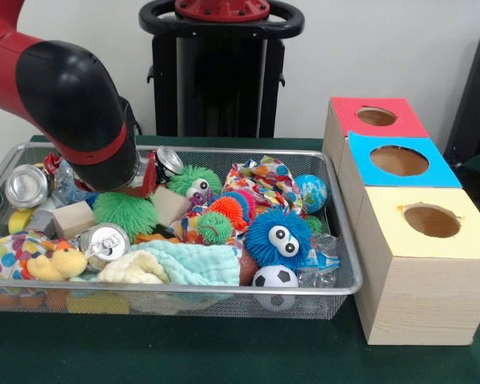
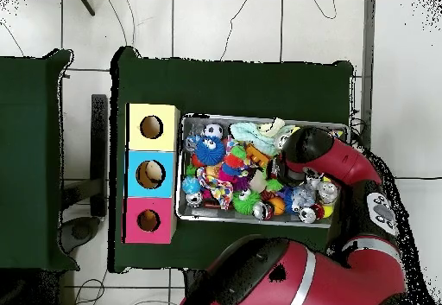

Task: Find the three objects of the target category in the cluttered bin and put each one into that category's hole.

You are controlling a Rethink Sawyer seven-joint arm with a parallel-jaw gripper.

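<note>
The silver wire mesh bin is full of toys. Three crushed cans show in the front view: one at the back left, one at the front left beside a yellow duck, and one at the back, just right of the arm. The arm's black end reaches down into the bin's back left. My gripper is mostly hidden under it, close beside the back can. The red-topped box's hole is far right; it also shows in the overhead view. In the overhead view the arm covers the bin's right end.
The blue-topped box and the yellow-topped box stand in a row with the red one, right of the bin. In the bin lie green and blue fuzzy balls, a football, wooden cubes, cloths and a clear bottle.
</note>
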